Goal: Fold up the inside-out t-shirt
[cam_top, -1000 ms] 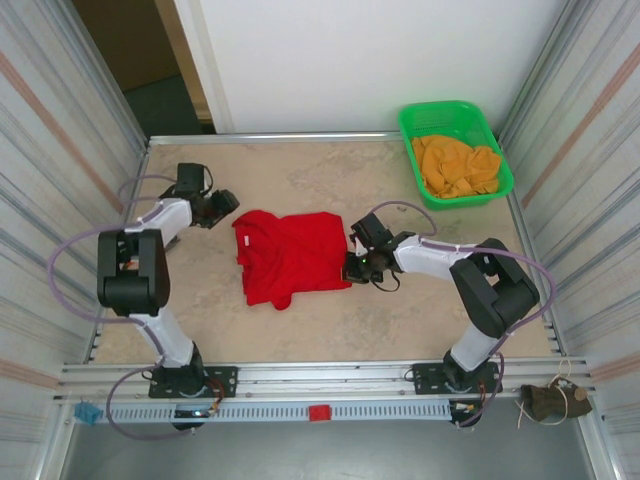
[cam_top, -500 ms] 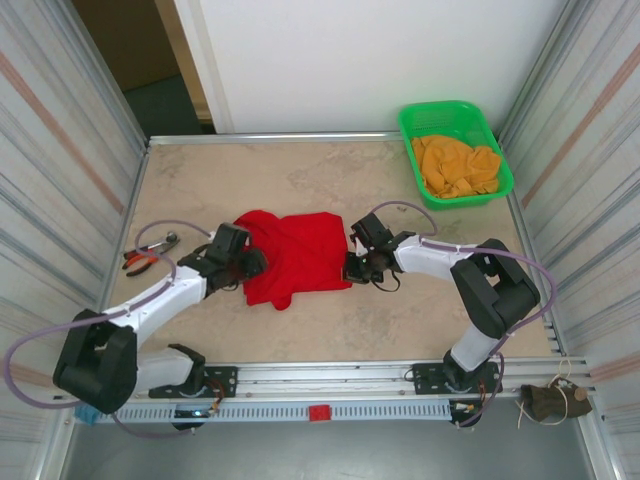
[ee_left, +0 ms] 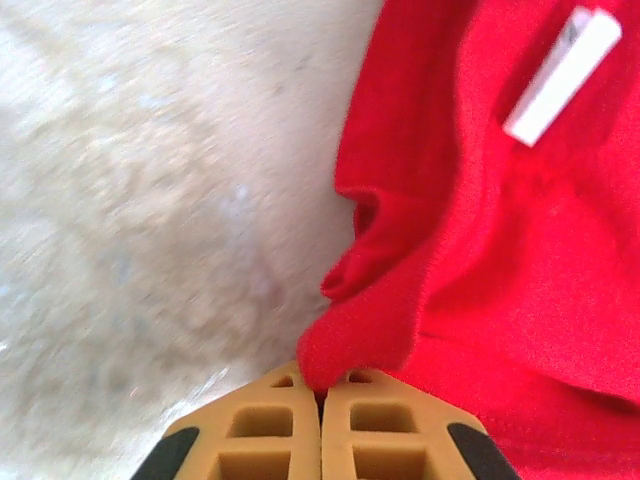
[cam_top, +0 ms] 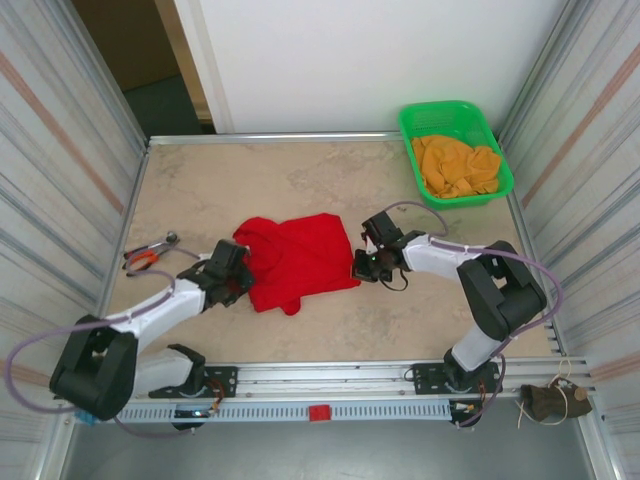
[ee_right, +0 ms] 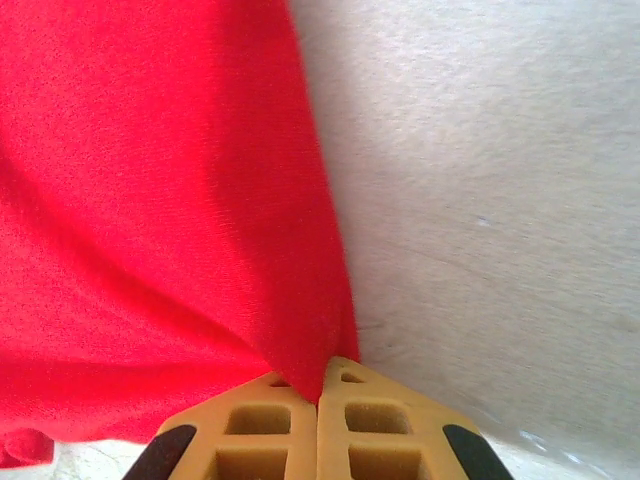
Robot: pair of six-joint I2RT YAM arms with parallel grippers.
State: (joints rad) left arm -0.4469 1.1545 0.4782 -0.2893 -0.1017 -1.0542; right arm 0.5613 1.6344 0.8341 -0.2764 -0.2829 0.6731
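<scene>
a: where is the red t-shirt (cam_top: 298, 258) lying?
b: in the middle of the table (cam_top: 250, 180), a bit crumpled, between the two arms. a white label (ee_left: 562, 75) shows on the cloth.
a: and the left gripper (ee_left: 320, 385)?
b: its jaws are pressed together, with a small fold of the shirt's left edge pinched at the tips.
a: the right gripper (ee_right: 322, 375)?
b: closed too. it pinches the shirt's right edge.
a: anything else?
b: a green basket (cam_top: 440, 106) with an orange cloth (cam_top: 455, 165) in the far right corner, and pliers (cam_top: 148, 255) at the left.
</scene>
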